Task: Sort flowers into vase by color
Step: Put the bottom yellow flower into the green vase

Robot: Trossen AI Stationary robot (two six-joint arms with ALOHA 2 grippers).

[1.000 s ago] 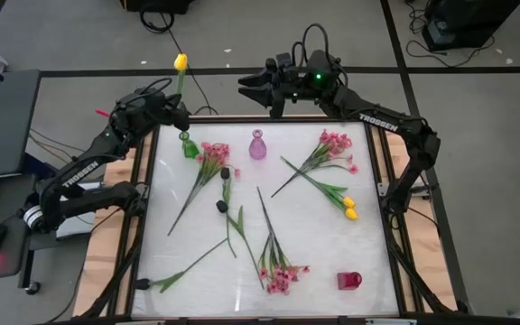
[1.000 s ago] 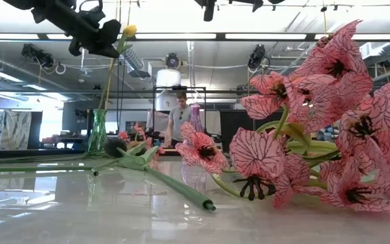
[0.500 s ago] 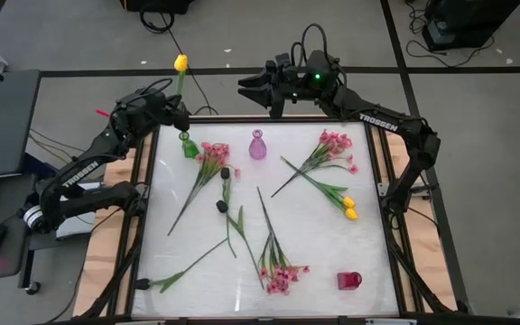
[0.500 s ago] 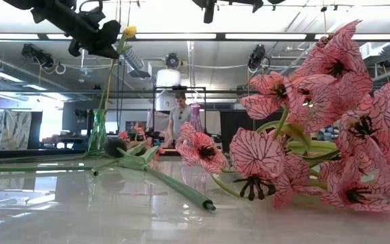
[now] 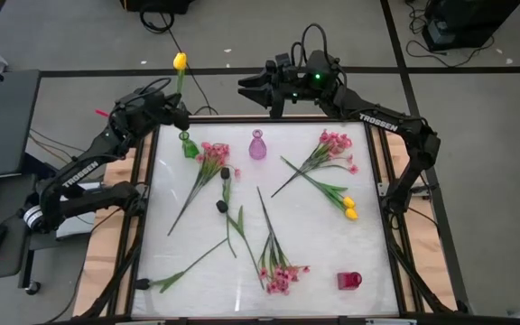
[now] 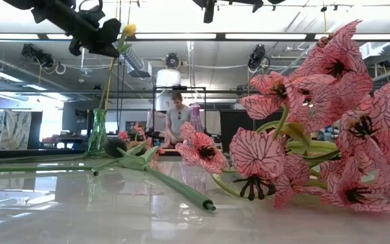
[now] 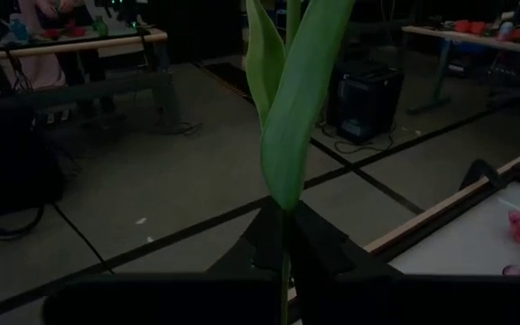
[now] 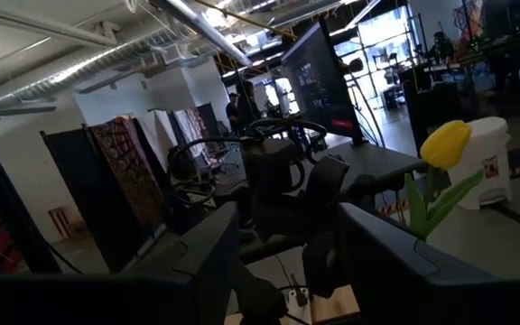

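My left gripper (image 5: 175, 112) is shut on a yellow tulip (image 5: 181, 61) over the table's far left corner; its blossom (image 6: 128, 30) stands above the fingers. Below it stands a green vase (image 6: 98, 131), also the green vase (image 5: 188, 144) in the high view. My right gripper (image 5: 245, 86) hangs open, raised beyond the far edge, holding nothing, and faces the tulip (image 8: 444, 144). Pink sprays (image 5: 211, 157), (image 5: 334, 144), (image 5: 279, 273), two yellow tulips (image 5: 348, 208) and dark tulips (image 5: 223, 189) lie flat on the table. My left gripper pinches the yellow tulip's green stem (image 7: 284, 236) between its two fingers, just under the leaves (image 7: 289, 108). The fingers come nearly level from the table's left side and lie across the stem. The stem (image 6: 108, 85) stands nearly upright, running down toward the green vase's mouth; whether its tip is inside I cannot tell.
A purple vase (image 5: 257, 146) stands at the far middle and a red vase (image 5: 349, 281) at the near right. Pink blossoms (image 6: 317, 122) fill the low view's right. A wooden frame (image 5: 379, 171) borders the white table. A person (image 6: 177, 118) is in the room behind.
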